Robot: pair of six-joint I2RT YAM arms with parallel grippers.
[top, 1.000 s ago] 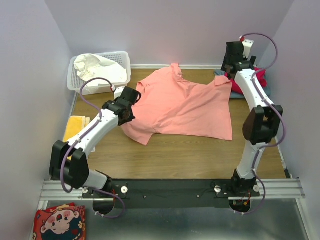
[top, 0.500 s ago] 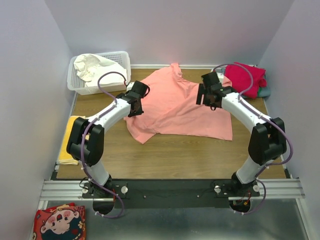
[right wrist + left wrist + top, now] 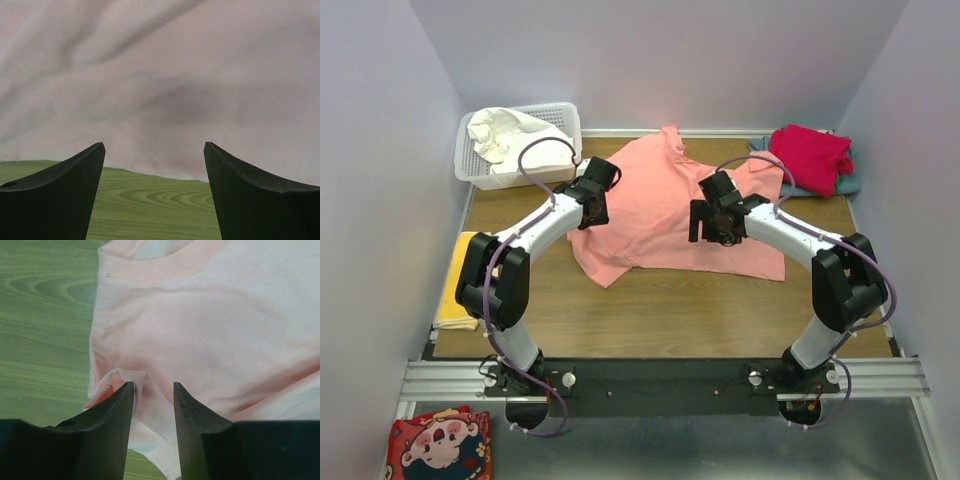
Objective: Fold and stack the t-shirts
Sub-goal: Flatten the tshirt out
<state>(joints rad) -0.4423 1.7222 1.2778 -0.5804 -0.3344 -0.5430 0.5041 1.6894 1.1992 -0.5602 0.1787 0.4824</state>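
The salmon-pink t-shirt (image 3: 650,222) lies spread flat beneath both arms, ready for folding. Above its near hem the right gripper (image 3: 154,146) gapes wide. Farther, at its sleeve edge, the left gripper (image 3: 153,385) stands half-parted, pinching nothing, likely seeking an edge.

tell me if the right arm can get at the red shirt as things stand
Probably yes. The red shirt lies uncovered at the far right; nothing stands between it and the right tool, which is open and empty over the pink shirt.
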